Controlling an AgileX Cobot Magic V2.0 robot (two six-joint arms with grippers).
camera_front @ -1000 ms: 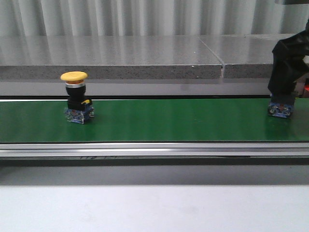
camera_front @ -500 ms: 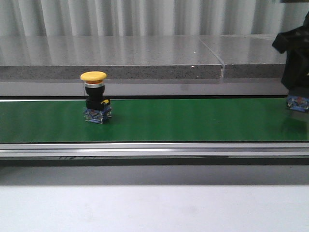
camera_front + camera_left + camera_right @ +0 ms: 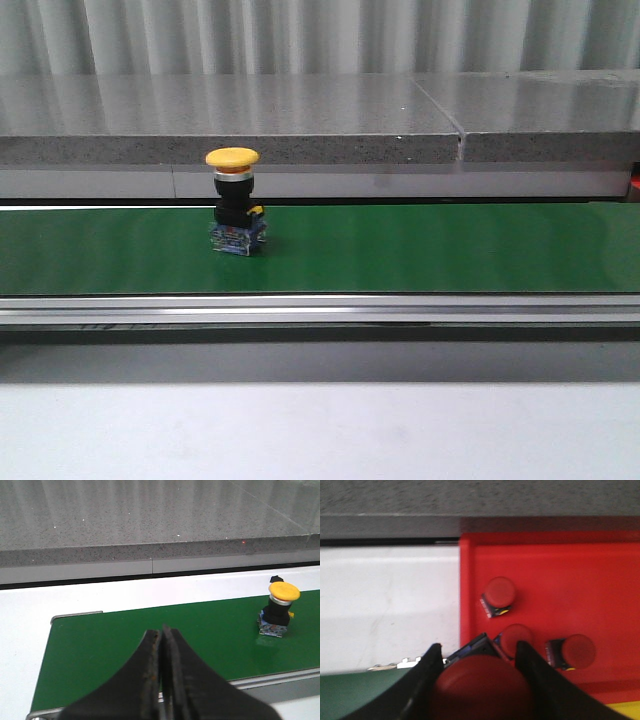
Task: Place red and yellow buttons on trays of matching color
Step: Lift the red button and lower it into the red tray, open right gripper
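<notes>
A yellow button (image 3: 235,212) with a black body and blue base stands upright on the green belt (image 3: 420,250), left of centre; the left wrist view also shows this yellow button (image 3: 280,611). My left gripper (image 3: 161,630) is shut and empty, hovering over the belt's end, well apart from it. My right gripper (image 3: 477,652) is shut on a red button (image 3: 482,687), held above the near edge of the red tray (image 3: 600,565). Three red buttons (image 3: 500,594) lie in that tray. Neither gripper shows in the front view.
A grey stone ledge (image 3: 300,120) runs behind the belt. A metal rail (image 3: 320,308) borders its front, with white table (image 3: 320,430) before it. White surface (image 3: 385,605) lies beside the red tray, and a yellow strip (image 3: 625,711) shows at its corner.
The yellow button has travelled rightward along the belt. The right gripper with its button has left the front view to the right.
</notes>
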